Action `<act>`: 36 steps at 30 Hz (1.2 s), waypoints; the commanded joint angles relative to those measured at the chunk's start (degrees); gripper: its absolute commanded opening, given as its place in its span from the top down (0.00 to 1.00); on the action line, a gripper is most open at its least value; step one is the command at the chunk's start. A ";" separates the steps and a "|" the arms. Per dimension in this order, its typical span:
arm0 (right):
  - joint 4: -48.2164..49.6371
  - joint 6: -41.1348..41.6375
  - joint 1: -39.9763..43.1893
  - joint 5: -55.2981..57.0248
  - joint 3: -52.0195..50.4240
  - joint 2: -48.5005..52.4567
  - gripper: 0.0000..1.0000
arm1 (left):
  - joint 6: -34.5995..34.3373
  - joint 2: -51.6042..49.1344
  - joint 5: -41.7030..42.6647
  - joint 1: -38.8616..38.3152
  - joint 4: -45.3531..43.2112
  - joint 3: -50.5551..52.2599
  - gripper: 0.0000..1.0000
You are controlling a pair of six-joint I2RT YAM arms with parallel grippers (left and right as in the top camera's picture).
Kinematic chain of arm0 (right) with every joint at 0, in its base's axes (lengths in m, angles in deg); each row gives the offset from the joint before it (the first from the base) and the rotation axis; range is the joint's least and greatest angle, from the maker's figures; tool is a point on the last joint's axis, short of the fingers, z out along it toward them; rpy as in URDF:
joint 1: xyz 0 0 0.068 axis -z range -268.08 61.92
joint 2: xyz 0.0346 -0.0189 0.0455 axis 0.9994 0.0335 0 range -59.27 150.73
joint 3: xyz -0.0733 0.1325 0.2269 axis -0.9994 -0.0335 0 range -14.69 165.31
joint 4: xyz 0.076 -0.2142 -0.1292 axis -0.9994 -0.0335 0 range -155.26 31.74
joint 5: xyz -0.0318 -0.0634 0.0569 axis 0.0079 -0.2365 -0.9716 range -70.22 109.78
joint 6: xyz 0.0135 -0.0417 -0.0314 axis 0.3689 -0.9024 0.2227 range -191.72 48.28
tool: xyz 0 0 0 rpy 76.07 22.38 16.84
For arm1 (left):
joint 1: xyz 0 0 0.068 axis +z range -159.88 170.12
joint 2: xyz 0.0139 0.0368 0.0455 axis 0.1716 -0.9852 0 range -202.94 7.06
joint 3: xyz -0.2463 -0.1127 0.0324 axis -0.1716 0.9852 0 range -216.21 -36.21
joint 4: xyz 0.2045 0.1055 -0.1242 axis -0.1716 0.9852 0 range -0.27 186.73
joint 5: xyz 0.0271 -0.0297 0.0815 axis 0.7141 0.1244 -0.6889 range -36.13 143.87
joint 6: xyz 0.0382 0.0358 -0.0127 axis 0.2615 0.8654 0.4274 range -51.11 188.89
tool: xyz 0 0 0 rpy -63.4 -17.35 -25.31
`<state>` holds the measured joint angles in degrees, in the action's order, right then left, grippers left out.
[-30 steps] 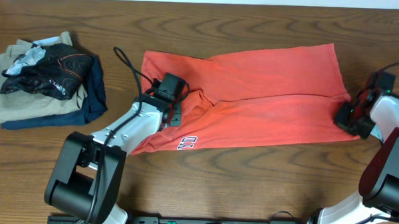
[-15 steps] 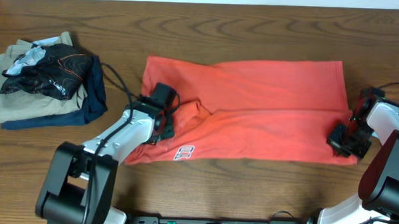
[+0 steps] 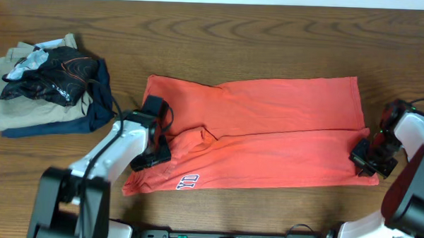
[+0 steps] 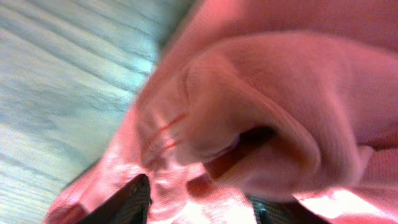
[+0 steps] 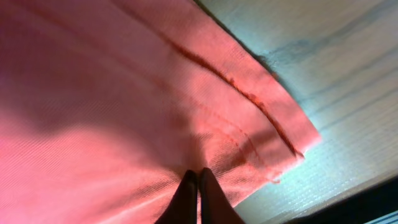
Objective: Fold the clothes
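The coral-red T-shirt (image 3: 268, 135) lies folded lengthwise across the middle of the table, with block lettering (image 3: 188, 180) at its front left corner. My left gripper (image 3: 158, 154) is at the shirt's left end, half open around a bunched fold of the fabric (image 4: 280, 93); its fingers (image 4: 202, 205) have cloth between them. My right gripper (image 3: 362, 158) is at the shirt's front right corner. Its fingers (image 5: 199, 177) are pressed together on the hem of the shirt (image 5: 124, 93).
A pile of other clothes (image 3: 50, 85), beige, black and navy, sits at the far left of the wooden table (image 3: 272, 29). The left arm's cable (image 3: 107, 87) runs past the pile. The right wrist view shows bare table (image 5: 348, 93) beside the hem.
Both grippers have moved toward the table's front edge with the shirt. The left end shifted left and forward. The lettered corner now lies nearer the front.
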<state>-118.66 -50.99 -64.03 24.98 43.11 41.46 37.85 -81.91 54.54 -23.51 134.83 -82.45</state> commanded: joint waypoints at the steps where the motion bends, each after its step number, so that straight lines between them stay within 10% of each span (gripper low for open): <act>1: 0.42 -2.91 0.68 -4.92 4.74 -7.39 0.87 | 3.91 6.54 -2.16 0.50 -0.20 -5.84 0.34; 6: 3.82 -9.84 0.68 -19.21 9.94 -13.94 0.19 | 10.23 7.52 -2.12 2.16 -3.06 -16.48 0.17; 25: 3.23 -15.69 0.63 -27.50 10.12 -17.49 0.31 | 21.20 -23.28 14.19 15.17 -22.47 -33.57 0.16; 36: 3.13 -15.69 0.63 -27.50 10.08 -17.46 0.43 | 21.18 -30.14 16.04 14.80 -26.53 -33.55 0.34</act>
<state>-115.47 -66.16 -63.87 -1.67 53.12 24.02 58.41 -110.96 69.88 -8.60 108.84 -114.69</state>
